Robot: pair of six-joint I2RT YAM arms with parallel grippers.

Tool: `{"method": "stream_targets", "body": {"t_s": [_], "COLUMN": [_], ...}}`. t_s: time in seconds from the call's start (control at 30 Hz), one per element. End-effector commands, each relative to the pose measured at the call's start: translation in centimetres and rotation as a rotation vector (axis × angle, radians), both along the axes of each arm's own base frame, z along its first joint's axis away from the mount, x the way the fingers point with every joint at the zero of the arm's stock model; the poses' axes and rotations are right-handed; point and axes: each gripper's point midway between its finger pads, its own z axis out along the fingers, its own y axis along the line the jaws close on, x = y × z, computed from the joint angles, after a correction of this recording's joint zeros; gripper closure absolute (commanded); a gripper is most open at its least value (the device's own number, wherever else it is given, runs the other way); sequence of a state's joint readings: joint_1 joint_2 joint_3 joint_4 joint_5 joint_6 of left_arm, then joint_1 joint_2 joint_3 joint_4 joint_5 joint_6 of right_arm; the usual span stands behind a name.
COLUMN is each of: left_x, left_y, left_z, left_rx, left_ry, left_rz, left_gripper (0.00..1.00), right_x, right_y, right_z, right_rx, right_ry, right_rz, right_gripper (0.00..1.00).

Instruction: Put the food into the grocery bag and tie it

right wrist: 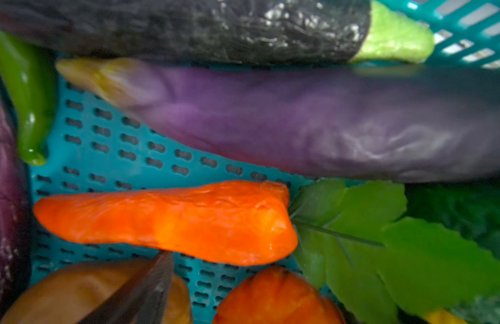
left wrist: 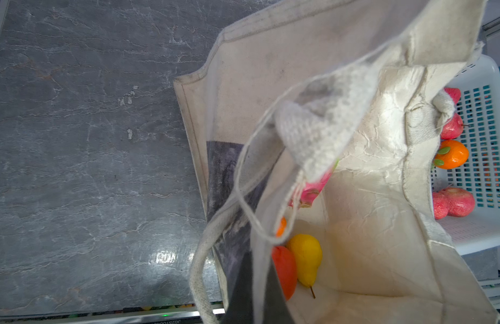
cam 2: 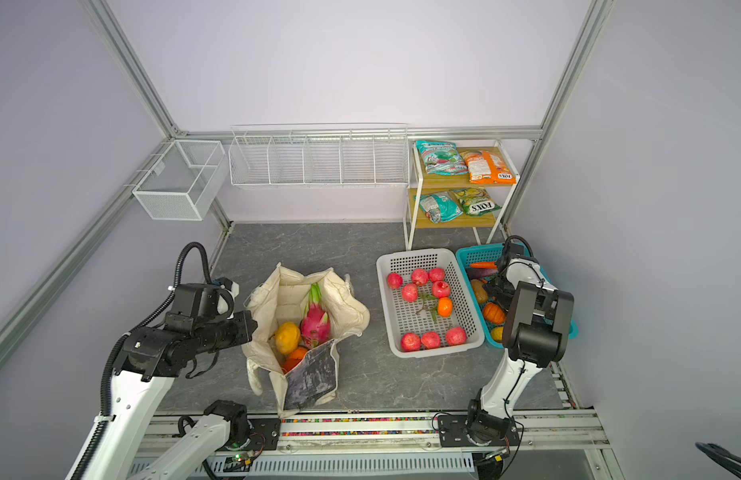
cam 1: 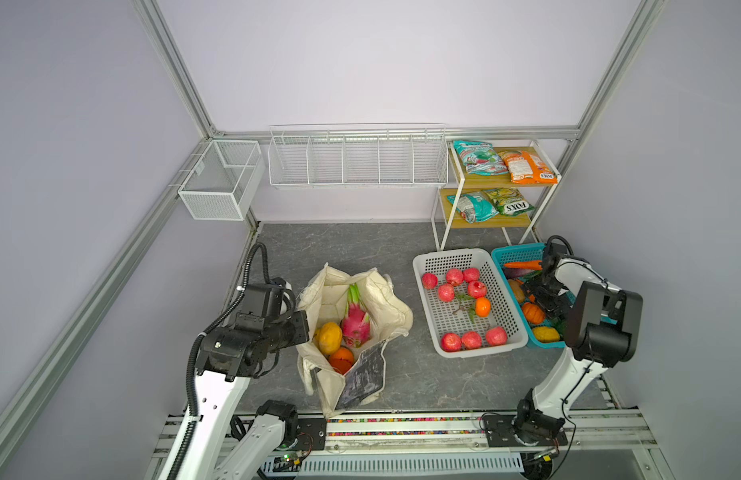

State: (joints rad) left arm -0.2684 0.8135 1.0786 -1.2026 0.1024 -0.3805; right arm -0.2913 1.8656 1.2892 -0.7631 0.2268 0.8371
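My grocery bag [cam 1: 395,309] stands open at centre-left. The left gripper [cam 1: 305,328] is pressed together, seemingly on its left rim, to prop the mouth wide for loading. Right of it, the white basket [cam 1: 427,259] holds red fruits [cam 1: 455,276] and a mandarin [cam 1: 482,306]. At far right, my right gripper [cam 1: 541,299] hangs spread over the teal basket [cam 1: 514,251], above a carrot [right wrist: 164,221] and an aubergine [right wrist: 299,126], with nothing seen in its grasp. The orange snack packet [cam 1: 526,166] waits on the far shelf [cam 1: 512,220], not yet bagged. In the bag lie the dragon fruit [cam 1: 355,322], the bumpy yellow-orange fruit [cam 1: 330,336], the large orange [cam 1: 341,358] and the small yellow pear [left wrist: 306,256].
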Motion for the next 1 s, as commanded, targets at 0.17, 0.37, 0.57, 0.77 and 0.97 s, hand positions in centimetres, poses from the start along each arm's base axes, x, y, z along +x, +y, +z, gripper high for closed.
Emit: {"method": "stream_targets", "body": {"t_s": [0.17,0.37,0.57,0.77,0.97], "left_x": [-0.3,-0.4,-0.5,-0.4,-0.4], "left_y": [0.3,0.3,0.4,0.3,0.3], "left_z": [0.1,0.2,0.3,0.7,0.7], "left_rx": [0.015,0.017,0.021,0.015,0.010], "left_ry": [0.011,0.007,0.006,0.001,0.002], "left_rz": [-0.003,-0.006,-0.010,-0.007,-0.004], "left_gripper": [1.00,1.00,1.00,1.00,1.00], "right_x": [-0.8,-0.7,-0.8,-1.1,-1.0], "right_y": [1.0,1.0,0.9,0.6,0.6], "right_z": [-0.2,0.8,1.8,3.3,4.9], "right_rx": [0.039,0.031,0.013,-0.022,-0.032], "right_ry": [-0.008,-0.042,-0.070,-0.098,-0.135], "right_rz": [0.005,0.005,0.005,0.010,0.021], "right_gripper": [0.18,0.26,0.32,0.33,0.37]}}
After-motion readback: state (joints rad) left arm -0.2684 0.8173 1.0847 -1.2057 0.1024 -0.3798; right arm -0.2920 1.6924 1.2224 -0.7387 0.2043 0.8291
